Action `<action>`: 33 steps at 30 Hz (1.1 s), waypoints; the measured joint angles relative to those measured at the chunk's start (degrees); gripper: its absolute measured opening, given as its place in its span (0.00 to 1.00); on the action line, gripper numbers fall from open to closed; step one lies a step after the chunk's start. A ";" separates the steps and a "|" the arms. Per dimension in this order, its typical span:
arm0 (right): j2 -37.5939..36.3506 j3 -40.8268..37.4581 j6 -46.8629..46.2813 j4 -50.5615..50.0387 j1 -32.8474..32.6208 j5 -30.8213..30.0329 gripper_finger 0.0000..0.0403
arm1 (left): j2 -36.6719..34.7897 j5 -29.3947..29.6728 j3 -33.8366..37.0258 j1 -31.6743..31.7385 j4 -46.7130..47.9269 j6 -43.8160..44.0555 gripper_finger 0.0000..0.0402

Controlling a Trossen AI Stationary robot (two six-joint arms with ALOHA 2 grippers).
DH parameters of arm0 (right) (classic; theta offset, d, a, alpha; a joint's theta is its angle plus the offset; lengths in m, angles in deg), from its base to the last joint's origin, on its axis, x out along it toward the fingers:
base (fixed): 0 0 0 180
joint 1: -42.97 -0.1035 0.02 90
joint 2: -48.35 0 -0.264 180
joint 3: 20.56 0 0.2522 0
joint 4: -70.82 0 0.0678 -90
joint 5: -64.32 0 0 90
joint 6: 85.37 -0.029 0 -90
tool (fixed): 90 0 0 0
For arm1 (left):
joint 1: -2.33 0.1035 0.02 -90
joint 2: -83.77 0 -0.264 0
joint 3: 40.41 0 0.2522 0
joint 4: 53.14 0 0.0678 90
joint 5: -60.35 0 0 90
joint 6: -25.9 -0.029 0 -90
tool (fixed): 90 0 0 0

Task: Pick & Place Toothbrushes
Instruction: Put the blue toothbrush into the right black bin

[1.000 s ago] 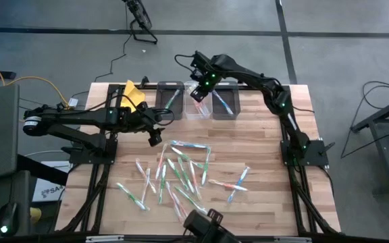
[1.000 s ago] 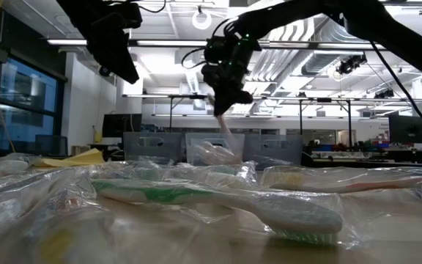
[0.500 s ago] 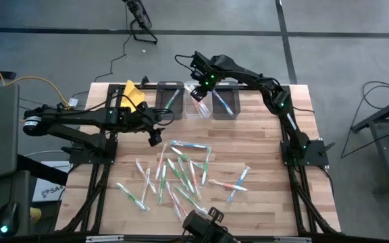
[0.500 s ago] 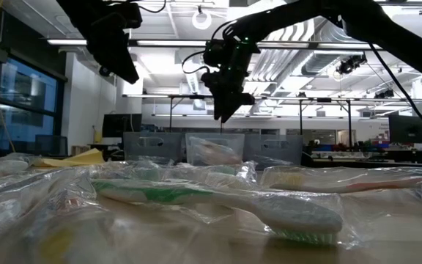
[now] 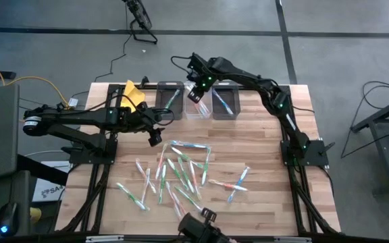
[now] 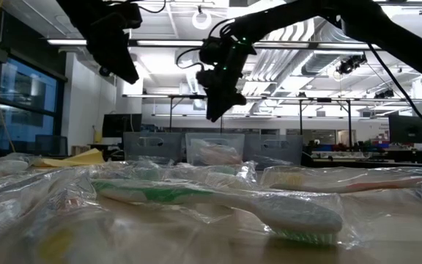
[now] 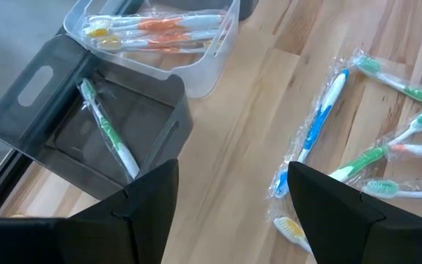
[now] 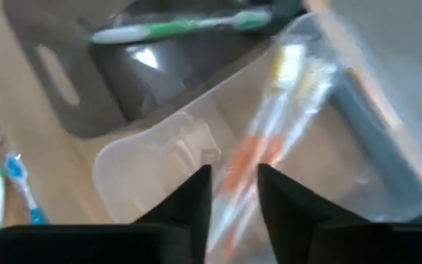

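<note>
Toothbrushes [image 5: 181, 172] lie scattered in clear wrappers across the middle and lower part of the wooden table [image 5: 269, 202] in my overhead picture, a loose heap of white sticks with green, pink and blue. From the table-level camera one green-handled brush [image 6: 218, 202] fills the foreground, wrapped in crinkled plastic.

Three bins sit in a row along the table's top edge. I see a green brush in the dark left bin [image 5: 170, 98], orange-handled ones in the clear middle bin [image 7: 196, 55] (at least two or three, hard to count through the wrap), and a blue one in the dark right bin [image 5: 225, 101].

My right gripper [image 5: 196, 89] hangs above the clear middle bin, upper centre of the overhead frame. Its wrist camera looks down into that bin, and the two fingers [image 8: 185, 198] stand slightly apart with nothing between them.

My left gripper [image 5: 155, 135] hovers left of centre in the overhead frame, just above the top of the heap and below the left bin. Its fingers [image 7: 328, 198] are spread wide and hold nothing.

A yellow cloth [image 5: 134, 94] lies at the table's upper left, beside the left bin.
</note>
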 joint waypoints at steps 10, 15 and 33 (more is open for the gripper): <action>-2.14 -0.04 0.71 -5.16 -2.54 -1.69 0.03 | 0.00 0.07 0.00 0.00 4.05 1.55 0.62; -5.11 0.04 2.10 -12.30 -5.37 -5.78 0.03 | 0.00 0.07 0.00 0.00 4.89 1.95 0.62; -17.50 -6.39 1.31 -16.12 -15.95 -11.73 0.03 | -5.32 0.61 6.93 0.00 2.56 4.50 0.62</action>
